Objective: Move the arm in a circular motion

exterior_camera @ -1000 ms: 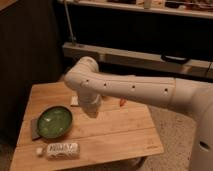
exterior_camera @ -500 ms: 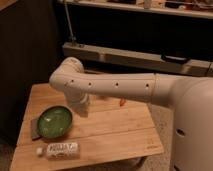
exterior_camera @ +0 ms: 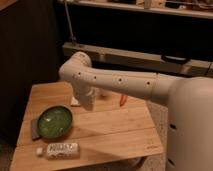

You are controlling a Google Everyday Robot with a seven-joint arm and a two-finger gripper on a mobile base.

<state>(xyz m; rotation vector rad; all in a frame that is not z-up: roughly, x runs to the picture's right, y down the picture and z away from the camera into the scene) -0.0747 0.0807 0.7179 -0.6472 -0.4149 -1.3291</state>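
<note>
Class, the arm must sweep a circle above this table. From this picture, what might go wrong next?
1. The gripper hangs low at the arm's end, over the wooden table; a dipping circle might scrape it.
2. The green bowl sits near the gripper; a wide sweep might knock it.
3. The small orange object lies on the table by the arm and might get swept off.
</note>
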